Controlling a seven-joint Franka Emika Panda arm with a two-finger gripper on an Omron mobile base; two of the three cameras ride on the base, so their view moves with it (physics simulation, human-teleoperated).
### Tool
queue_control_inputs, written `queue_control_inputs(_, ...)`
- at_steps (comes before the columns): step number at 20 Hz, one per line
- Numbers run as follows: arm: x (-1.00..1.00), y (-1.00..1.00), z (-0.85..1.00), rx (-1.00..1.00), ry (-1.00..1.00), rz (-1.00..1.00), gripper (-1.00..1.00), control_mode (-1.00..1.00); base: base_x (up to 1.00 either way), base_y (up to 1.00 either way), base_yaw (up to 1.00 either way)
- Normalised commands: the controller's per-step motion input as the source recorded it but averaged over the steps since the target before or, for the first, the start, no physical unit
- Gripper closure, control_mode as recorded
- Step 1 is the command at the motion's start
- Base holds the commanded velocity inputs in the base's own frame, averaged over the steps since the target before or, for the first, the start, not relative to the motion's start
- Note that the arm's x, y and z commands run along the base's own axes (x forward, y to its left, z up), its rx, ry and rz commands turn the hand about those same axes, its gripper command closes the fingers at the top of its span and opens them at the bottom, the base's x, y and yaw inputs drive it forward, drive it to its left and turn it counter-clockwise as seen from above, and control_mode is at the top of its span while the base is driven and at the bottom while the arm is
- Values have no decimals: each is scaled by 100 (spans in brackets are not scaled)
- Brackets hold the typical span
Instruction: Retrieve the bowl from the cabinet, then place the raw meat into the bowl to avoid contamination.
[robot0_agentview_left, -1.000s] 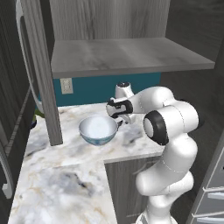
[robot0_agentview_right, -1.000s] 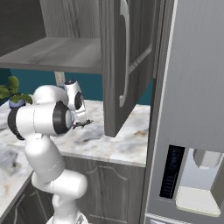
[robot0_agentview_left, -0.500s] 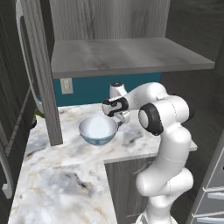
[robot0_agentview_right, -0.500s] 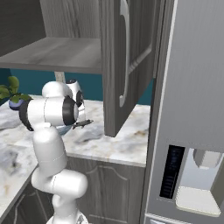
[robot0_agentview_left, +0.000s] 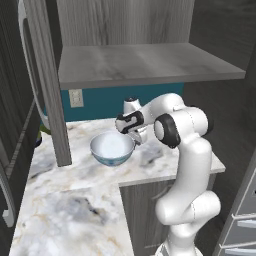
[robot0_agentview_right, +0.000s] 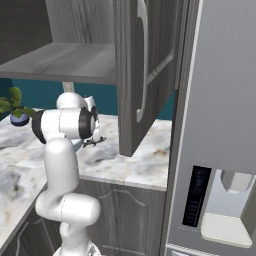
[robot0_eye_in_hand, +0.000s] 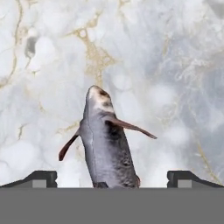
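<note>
Spread wide over the marble counter: gripper, tips either side of the raw meat, not touching it. Just left of the hand, on the counter: bowl, upright. Farther back and above: cabinet, doors swung open, grey shelf bare.

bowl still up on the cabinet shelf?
No, the bowl sits on the marble counter below the cabinet shelf.
</note>
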Motion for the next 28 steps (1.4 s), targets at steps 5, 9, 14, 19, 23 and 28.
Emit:
queue_control_inputs(5, 9, -19, -38, 0, 10, -4, -100, -100, 0, 0, 0)
queue_control_inputs(9, 2, -13, -33, 0, 9, -5, -100, -100, 0, 0, 0)
queue_control_inputs(14, 7, -1, -22, 0, 5, -4, 100, -100, 0, 0, 0)
queue_control_inputs(19, 6, 0, -20, 0, 3, -2, 100, -100, 0, 0, 0)
queue_control_inputs(23, 3, -9, -9, 0, 0, -5, 100, -100, 0, 0, 0)
queue_control_inputs(28, 14, -46, -5, -5, -1, -7, 100, -100, 0, 0, 0)
